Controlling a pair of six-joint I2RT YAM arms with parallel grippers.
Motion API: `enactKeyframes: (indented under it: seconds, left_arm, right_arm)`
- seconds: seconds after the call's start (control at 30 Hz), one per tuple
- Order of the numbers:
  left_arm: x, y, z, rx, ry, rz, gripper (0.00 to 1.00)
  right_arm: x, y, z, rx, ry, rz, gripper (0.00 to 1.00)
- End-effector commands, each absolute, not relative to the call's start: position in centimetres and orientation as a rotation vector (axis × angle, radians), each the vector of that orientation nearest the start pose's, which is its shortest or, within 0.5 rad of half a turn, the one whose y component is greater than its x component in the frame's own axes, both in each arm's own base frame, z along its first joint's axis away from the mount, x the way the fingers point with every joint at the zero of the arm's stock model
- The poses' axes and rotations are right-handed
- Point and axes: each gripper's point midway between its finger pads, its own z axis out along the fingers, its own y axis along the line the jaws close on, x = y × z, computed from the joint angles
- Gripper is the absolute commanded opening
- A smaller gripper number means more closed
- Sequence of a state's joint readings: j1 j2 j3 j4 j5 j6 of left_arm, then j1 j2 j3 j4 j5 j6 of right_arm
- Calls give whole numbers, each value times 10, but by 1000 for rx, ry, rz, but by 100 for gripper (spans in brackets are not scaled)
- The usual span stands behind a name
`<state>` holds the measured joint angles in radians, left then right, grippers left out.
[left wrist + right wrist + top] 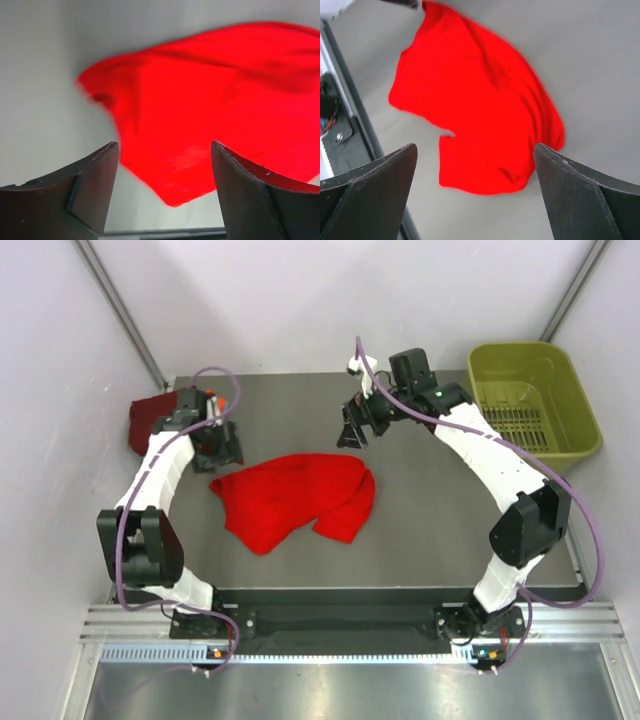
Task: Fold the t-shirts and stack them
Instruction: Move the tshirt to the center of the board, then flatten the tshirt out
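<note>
Grey table (pixel 430 510) | red t-shirt (pixel 295 498) crumpled centre | green basket (pixel 535 400) far right | left claw (pixel 225 448), right claw (pixel 352 432) apart

Grey table (pixel 420 540), white walls (pixel 300 300)

I find open table (pixel 430 525) all round the red t-shirt (pixel 295 495); the basket (pixel 578 390) blocks far right, the maroon t-shirt (pixel 148 422) far left.

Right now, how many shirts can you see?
2. A bright red shirt lies crumpled mid-table; a dark maroon one sits at the far left edge, partly behind the left arm. More may be hidden there.
</note>
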<state>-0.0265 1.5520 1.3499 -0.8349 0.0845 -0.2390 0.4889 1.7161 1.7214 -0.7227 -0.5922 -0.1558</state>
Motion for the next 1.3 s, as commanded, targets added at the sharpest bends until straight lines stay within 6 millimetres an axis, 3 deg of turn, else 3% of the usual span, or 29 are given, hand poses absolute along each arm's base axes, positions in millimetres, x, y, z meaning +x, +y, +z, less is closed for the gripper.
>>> enactKeyframes:
  seconds: [0.0, 0.1, 0.3, 0.47, 0.57, 0.6, 0.63, 0.8, 0.87, 0.97, 1.0, 1.03, 1.07, 1.1, 1.13, 1.2, 1.23, 1.27]
  left_arm:
    - [341, 0, 135, -539, 2661, -216, 80]
    - [340, 12, 111, -614, 2715, -223, 79]
    - [363, 4, 83, -645, 2773, -329, 74]
    - [366, 2, 62, -699, 2822, -362, 52]
    - [371, -1, 60, -709, 2815, -390, 41]
    - [374, -1, 62, -709, 2806, -397, 17]
    - [375, -2, 62, -708, 2802, -409, 8]
    - [393, -15, 86, -621, 2721, -534, 0]
    - [400, -25, 104, -559, 2677, -575, 0]
    - [421, -62, 144, -357, 2591, -659, 0]
    - [435, -74, 170, -270, 2528, -662, 0]
    - [437, -108, 180, -142, 2517, -684, 0]
    - [442, -124, 195, -51, 2479, -688, 0]
    - [452, -143, 227, 34, 2395, -701, 0]
    - [450, -178, 239, 143, 2360, -743, 0]
    - [454, -214, 275, 241, 2254, -790, 0]
    - [447, -244, 280, 312, 2234, -830, 0]
    - [443, -263, 289, 356, 2200, -875, 0]
  right_arm:
    - [368, 299, 295, -996, 1920, 826, 100]
    - [371, 302, 298, -991, 1913, 827, 100]
    - [375, 298, 301, -986, 1904, 788, 100]
    - [378, 293, 306, -988, 1886, 729, 100]
    - [381, 289, 308, -983, 1879, 691, 100]
    - [381, 288, 309, -983, 1874, 684, 100]
    - [382, 287, 308, -982, 1875, 672, 100]
    - [388, 284, 310, -957, 1876, 645, 100]
    - [403, 274, 315, -868, 1886, 563, 100]
    - [430, 243, 330, -722, 1885, 454, 100]
    - [436, 234, 334, -678, 1888, 441, 100]
    - [443, 224, 339, -612, 1895, 433, 100]
    - [449, 214, 348, -566, 1885, 421, 100]
    - [459, 192, 352, -504, 1889, 388, 100]
    - [465, 180, 354, -455, 1892, 368, 100]
    - [475, 150, 360, -382, 1891, 319, 100]
    - [476, 142, 362, -362, 1890, 308, 100]
    - [478, 126, 363, -332, 1892, 286, 100]
